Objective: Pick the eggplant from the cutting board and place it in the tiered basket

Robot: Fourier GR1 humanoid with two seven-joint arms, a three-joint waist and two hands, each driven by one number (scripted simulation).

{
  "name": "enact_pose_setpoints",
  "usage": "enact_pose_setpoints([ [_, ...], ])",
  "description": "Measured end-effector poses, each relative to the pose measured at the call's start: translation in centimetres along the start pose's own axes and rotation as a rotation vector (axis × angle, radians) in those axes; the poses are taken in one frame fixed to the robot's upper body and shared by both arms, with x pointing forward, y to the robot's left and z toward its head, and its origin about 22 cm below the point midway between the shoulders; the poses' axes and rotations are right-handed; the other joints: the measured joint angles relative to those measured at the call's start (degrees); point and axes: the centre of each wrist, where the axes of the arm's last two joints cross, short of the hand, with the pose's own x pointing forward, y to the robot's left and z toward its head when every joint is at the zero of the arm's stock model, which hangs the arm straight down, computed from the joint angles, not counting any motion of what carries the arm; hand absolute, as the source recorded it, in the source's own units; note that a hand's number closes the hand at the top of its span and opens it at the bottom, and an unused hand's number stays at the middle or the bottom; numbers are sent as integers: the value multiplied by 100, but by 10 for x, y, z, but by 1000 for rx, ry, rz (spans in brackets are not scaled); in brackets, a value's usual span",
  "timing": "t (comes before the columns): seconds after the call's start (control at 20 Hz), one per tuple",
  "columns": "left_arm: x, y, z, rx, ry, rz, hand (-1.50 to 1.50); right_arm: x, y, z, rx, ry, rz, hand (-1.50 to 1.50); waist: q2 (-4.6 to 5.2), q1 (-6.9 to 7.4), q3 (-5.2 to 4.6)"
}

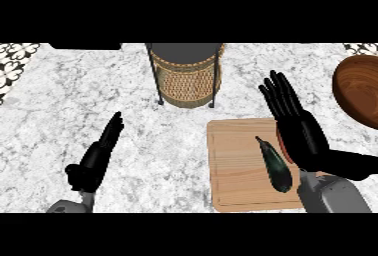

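Head view shows the right hand (299, 127) with fingers straight and spread, hovering over the cutting board's (236, 170) right edge beside the eggplant (275, 166). Its left hand (96, 157) rests open near the counter's (74, 100) front edge, well apart from the tiered basket (186, 75) at the back.

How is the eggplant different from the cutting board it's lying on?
The eggplant is dark, nearly black, and the cutting board is pale wood. The eggplant is long, thin and rounded; the cutting board is flat and rectangular. The eggplant is far smaller, covering only a strip near the cutting board's right side. Both lie on the marble counter, close to the right hand, whose fingers are straight.
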Motion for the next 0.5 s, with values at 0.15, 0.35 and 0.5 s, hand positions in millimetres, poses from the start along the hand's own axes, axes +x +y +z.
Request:
enact_pose_setpoints([
  [0.15,10,5,-5,10,29,13,0,-5,-19,12,-31,17,34,150,-16,-79,-11],
  [0.35,23,10,-13,5,76,57,0,-10,-74,49,-175,78,188,-150,-11,-273,-24],
  [0.5,27,9,-16,4,107,90,0,-24,-102,80,-477,145,277,-150,-5,-377,-17],
])
